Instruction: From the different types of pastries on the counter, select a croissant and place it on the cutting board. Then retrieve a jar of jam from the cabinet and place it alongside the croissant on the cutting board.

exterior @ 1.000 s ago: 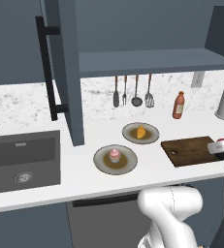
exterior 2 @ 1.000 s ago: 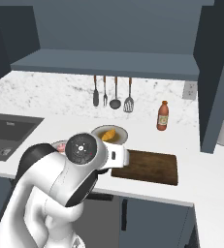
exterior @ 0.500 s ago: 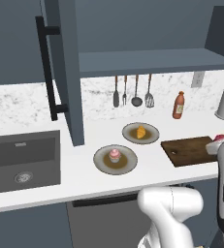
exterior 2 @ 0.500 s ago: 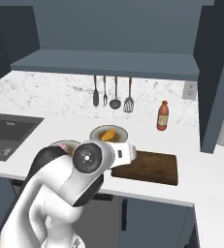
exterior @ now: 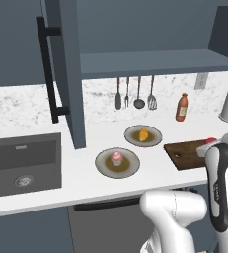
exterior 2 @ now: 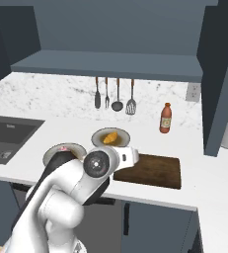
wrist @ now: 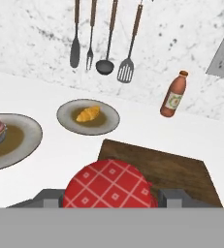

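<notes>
Pincer [wrist: 111, 201] clamps jam jar [wrist: 108, 184] over cutting board [wrist: 171, 169]; croissant [wrist: 88, 114] plated.

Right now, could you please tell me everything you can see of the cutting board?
The cutting board is a flat, dark brown rectangle that looks like wood grain, lying flat on the white counter near its front edge. Its top is bare; the croissant is on its grey-rimmed plate just beyond the board's corner. The tool holds a red checked lid low at the board's near edge. Whether it touches the board cannot be told. The orange-red bottle stands behind it near the wall.
</notes>
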